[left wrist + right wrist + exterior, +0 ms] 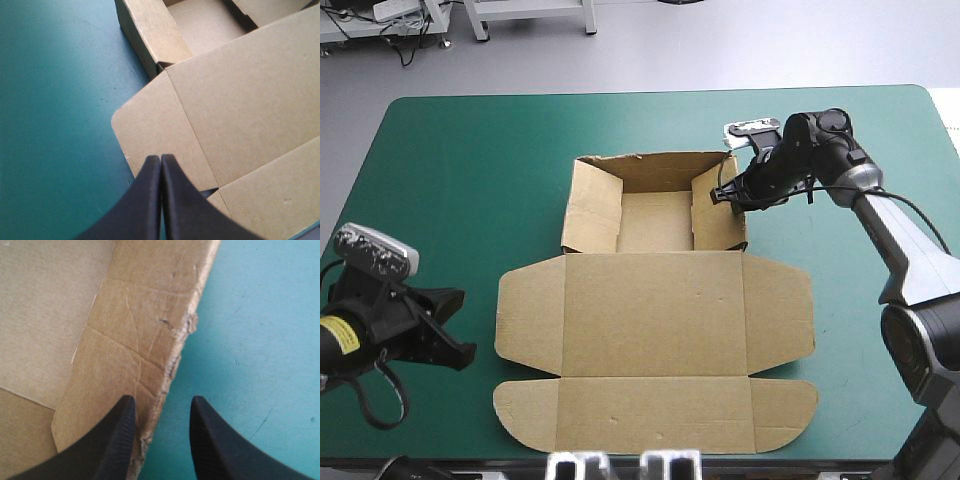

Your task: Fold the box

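Brown box (655, 330), long axis far to near

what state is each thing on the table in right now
box, open tray with walls raised, lid lying flat toward the table's near edge
left gripper, shut, holding nothing, beside the lid's left flap
right gripper, open, straddling the tray's right wall, not clamped on it
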Robot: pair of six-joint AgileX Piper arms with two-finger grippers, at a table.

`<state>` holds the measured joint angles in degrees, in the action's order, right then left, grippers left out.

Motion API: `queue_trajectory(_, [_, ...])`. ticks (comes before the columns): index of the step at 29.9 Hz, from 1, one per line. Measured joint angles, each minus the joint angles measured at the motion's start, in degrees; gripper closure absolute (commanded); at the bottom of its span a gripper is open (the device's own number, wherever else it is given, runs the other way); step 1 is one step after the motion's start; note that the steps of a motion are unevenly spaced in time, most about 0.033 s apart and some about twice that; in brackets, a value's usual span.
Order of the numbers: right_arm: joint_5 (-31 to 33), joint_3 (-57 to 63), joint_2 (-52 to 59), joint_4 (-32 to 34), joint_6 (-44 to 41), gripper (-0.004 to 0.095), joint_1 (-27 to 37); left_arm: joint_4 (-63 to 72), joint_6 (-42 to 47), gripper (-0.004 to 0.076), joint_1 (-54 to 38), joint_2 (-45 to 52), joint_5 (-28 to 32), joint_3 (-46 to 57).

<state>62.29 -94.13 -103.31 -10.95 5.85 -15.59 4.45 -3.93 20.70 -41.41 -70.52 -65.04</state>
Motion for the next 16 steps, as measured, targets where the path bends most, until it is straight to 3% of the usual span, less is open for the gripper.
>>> queue_trajectory(4, [-0.39, 0.14, -1.05, -1.57, 0.29, 0.0611, 0.00, 0.00, 0.00, 0.0734, 0.00, 4.73, 0.09, 4.86])
queue_trajectory(9, [-0.78, 0.14, -3.13, -3.16, 1.79, 0.0930, 0.00, 0.00, 0.00, 0.0734, 0.00, 7.31, 0.09, 7.96])
queue_trajectory(16, [-0.70, -1.06, -3.58, 0.20, 1.04, 0.0927, 0.00, 0.00, 0.00, 0.0734, 0.00, 7.86, 0.02, 8.27])
